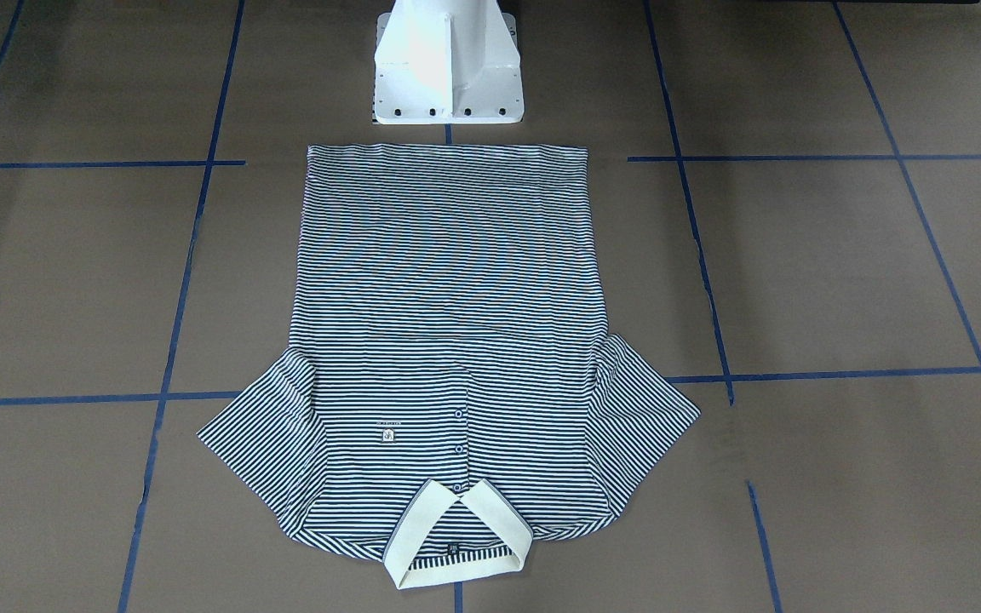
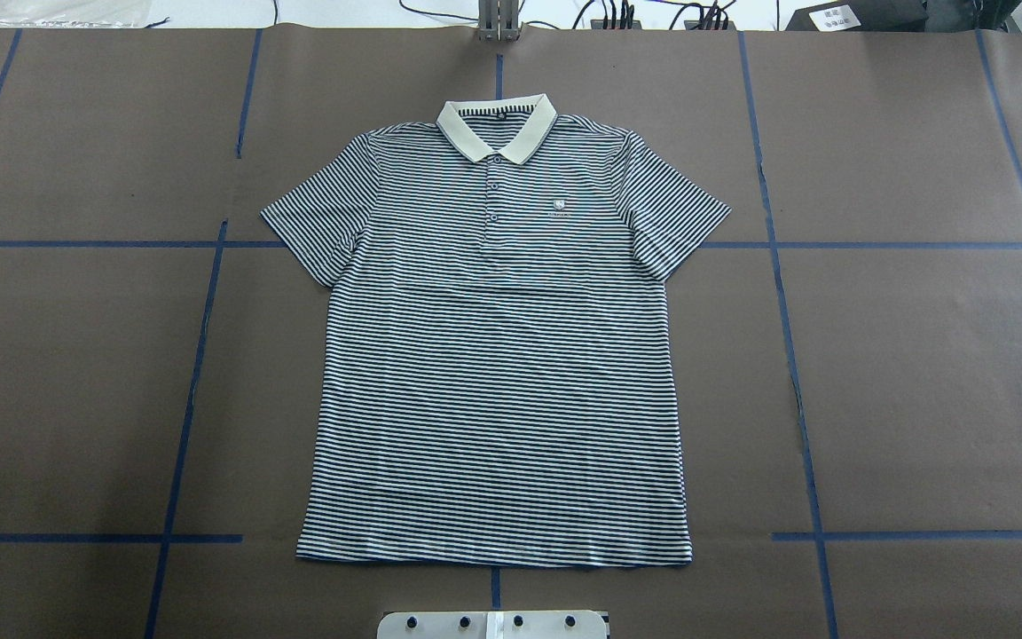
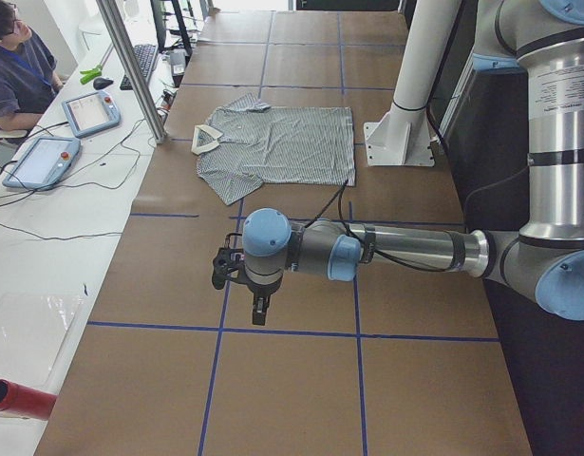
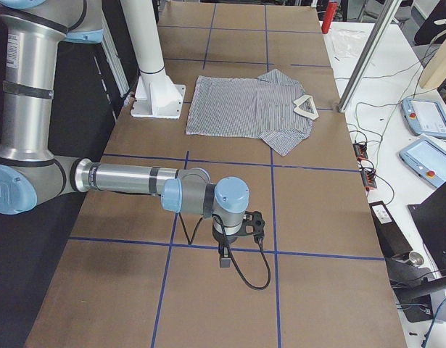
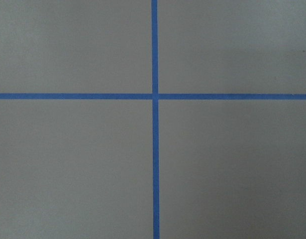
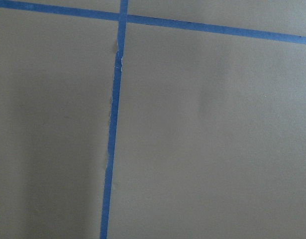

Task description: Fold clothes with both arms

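The striped navy-and-white polo shirt [image 2: 498, 355] lies flat, face up, in the middle of the table, cream collar [image 2: 497, 129] far from the robot's base, sleeves spread, hem near the base. It also shows in the front-facing view [image 1: 448, 340] and both side views [image 3: 282, 142] [image 4: 248, 109]. My left arm's gripper [image 3: 258, 309] hangs over bare table far to the shirt's left; it shows only in the left side view, so I cannot tell its state. My right arm's gripper [image 4: 224, 259] hangs over bare table far to the shirt's right; I cannot tell its state.
The brown table covering is marked with blue tape lines [image 2: 200, 355]. The white pedestal base [image 1: 448, 64] stands just behind the hem. An operator [image 3: 16, 66] sits at a side bench with tablets and cables. A metal pole [image 3: 135, 71] stands near the collar.
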Motion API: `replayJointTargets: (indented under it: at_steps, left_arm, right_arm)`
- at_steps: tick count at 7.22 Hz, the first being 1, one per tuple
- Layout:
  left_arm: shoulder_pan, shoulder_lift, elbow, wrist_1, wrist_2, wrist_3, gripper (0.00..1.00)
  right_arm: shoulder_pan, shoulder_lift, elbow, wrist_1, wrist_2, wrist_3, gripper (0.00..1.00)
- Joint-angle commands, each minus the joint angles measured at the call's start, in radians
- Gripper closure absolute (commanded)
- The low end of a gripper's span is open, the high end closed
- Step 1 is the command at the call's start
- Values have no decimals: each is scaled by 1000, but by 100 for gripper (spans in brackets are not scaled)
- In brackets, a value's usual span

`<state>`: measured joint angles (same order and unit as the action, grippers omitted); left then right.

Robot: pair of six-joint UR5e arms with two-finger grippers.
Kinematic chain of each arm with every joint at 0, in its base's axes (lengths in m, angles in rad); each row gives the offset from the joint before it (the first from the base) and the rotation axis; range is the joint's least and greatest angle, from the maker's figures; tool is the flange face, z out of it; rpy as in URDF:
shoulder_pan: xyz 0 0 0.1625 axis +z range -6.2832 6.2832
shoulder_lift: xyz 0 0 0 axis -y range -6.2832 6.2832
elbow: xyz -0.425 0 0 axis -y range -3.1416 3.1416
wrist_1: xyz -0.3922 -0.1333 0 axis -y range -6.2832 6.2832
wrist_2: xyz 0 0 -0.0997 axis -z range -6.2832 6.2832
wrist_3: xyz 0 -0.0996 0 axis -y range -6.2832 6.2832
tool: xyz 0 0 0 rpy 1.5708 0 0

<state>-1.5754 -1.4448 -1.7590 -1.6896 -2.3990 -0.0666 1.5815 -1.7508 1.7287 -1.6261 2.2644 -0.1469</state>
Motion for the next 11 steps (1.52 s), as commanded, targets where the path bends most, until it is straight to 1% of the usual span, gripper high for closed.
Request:
replayJointTargets:
  at_steps: [1, 3, 4, 5, 6, 7, 8, 9, 10, 11]
  left_arm:
    - [0, 0, -3, -8, -5, 1, 0]
    - [0, -5, -29, -5, 1, -2, 0]
    - [0, -34, -28, -10, 15, -4, 0]
    - [17, -92, -28, -16, 122, -7, 0]
    - [32, -118, -30, -69, 167, -2, 0]
    - [34, -164, 7, -225, 169, -8, 0]
    - [32, -190, 66, -418, 167, -10, 0]
    - [32, -196, 99, -535, 160, -13, 0]
    - [34, -197, 96, -556, 158, -13, 0]
    - [34, -201, 90, -556, 156, -13, 0]
  right_arm:
    - [0, -1, 2, 27, 3, 0, 0]
    - [-2, -1, 0, 75, 20, 0, 0]
    - [-9, 4, 2, 124, 27, 1, 0]
    - [-38, 28, -3, 247, 26, 3, 0]
    - [-58, 42, -8, 353, 17, 3, 0]
    - [-58, 107, -30, 385, 14, 9, 0]
    - [-58, 134, -44, 385, 17, 15, 0]
    - [-58, 140, -47, 393, 35, 18, 0]
    - [-58, 154, -51, 454, 49, 18, 0]
    - [-95, 225, -44, 486, 52, 222, 0]
